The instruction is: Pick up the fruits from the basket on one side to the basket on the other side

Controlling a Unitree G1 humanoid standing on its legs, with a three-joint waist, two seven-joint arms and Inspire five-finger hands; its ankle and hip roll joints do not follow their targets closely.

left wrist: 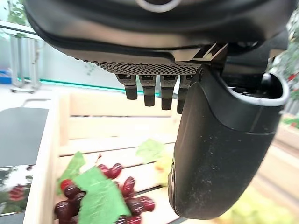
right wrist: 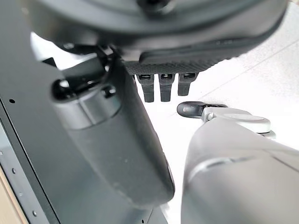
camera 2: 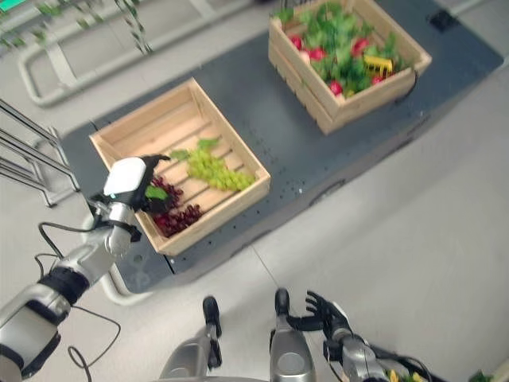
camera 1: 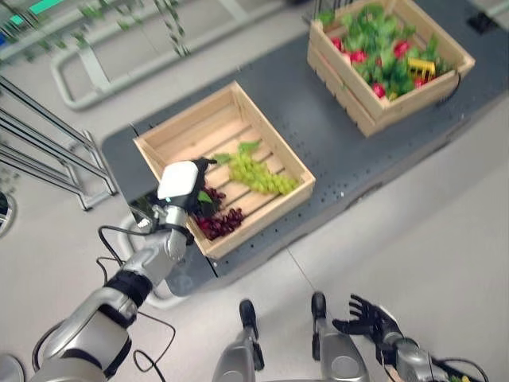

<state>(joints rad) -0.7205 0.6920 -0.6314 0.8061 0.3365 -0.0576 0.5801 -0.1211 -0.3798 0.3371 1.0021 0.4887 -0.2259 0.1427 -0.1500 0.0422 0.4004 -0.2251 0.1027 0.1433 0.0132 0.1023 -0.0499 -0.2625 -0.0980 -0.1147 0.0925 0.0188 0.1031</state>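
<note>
Two grape bunches are seen in the near crate point(camera 1: 176, 131): red grapes point(camera 1: 220, 220) beneath the left hand point(camera 1: 180, 185), whose fingers are held relaxed, unclenched, and green grapes point(camera 1: 258, 173) beside. The right hand point(camera 1: 367, 318) is spread low, grasping nothing.

1. The near basket point(camera 1: 274, 147) and the far basket point(camera 1: 374, 107) are pale, unfinished slatted wood.
2. The table point(camera 1: 334, 151) looks like matt dark-grey metal with small perforations.
3. The red grapes point(left wrist: 133, 203) look glossy and smooth.
4. The green grapes point(camera 1: 258, 175) look matt.
</note>
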